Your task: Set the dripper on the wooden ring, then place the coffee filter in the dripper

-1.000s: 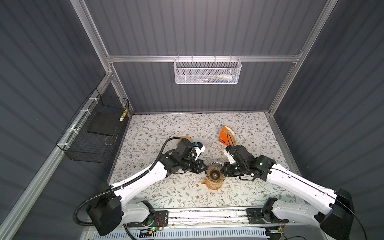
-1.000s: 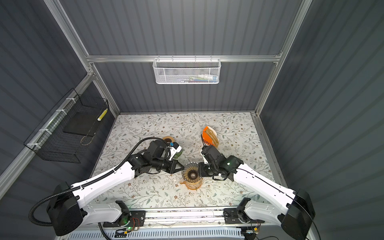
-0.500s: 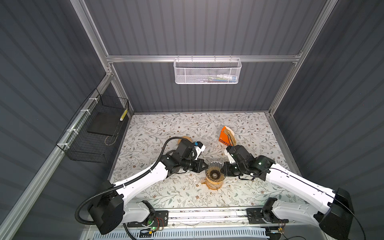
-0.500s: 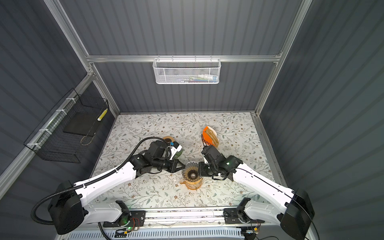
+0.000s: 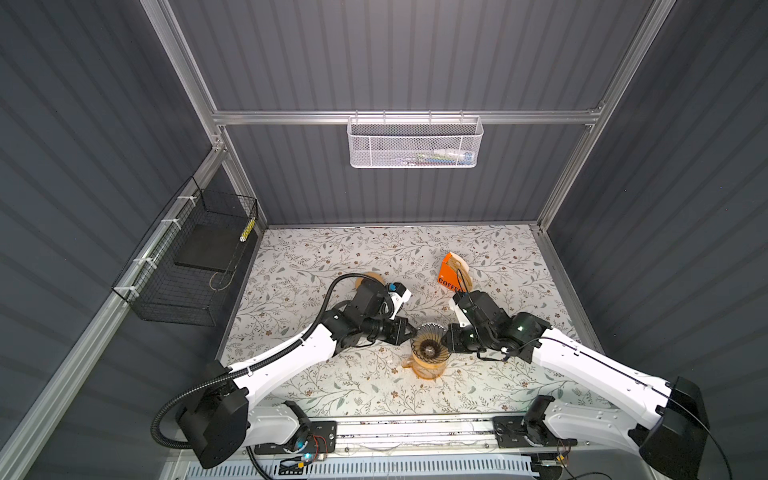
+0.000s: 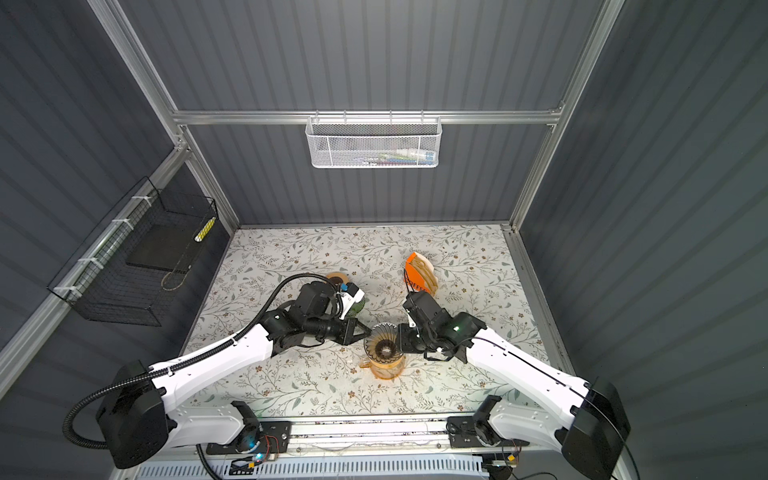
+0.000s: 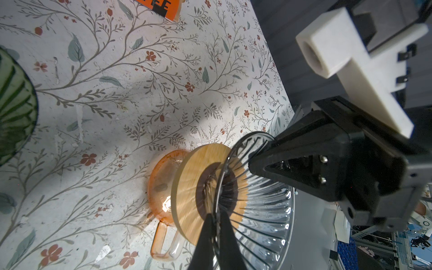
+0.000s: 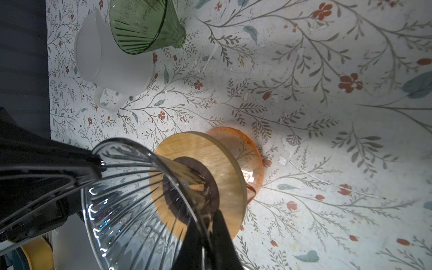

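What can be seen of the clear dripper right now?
The clear dripper is a ribbed, transparent cone with a round wooden collar and dark neck, upright, empty of any filter, sitting atop the orange glass mug mid-table. The left gripper and right gripper pinch its rim from opposite sides, jaws shut.

the dripper (image 5: 430, 344) sits on a cup (image 5: 428, 372) toward the front of the table (image 5: 332, 257). behind it to the right stands the filter holder (image 5: 451, 274); behind it to the left, a second dripper (image 8: 145, 23) with a jug (image 8: 109, 63) just beside.
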You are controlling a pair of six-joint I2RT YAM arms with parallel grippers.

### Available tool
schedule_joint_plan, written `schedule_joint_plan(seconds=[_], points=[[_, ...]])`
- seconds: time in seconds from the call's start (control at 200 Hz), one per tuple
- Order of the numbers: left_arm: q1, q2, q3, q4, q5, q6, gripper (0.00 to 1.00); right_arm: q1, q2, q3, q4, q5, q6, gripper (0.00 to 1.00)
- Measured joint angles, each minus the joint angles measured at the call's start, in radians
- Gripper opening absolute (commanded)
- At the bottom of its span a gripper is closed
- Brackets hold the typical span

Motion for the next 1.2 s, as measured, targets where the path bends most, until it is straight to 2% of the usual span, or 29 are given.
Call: schedule_joint_plan(seconds=[1.201], points=[[-0.013, -0.011, 0.019, -0.024, -0.048, 0.000, 0.05, 0.005, 0.010, 0.018, -0.011, 0.012, -0.008, 0.00]])
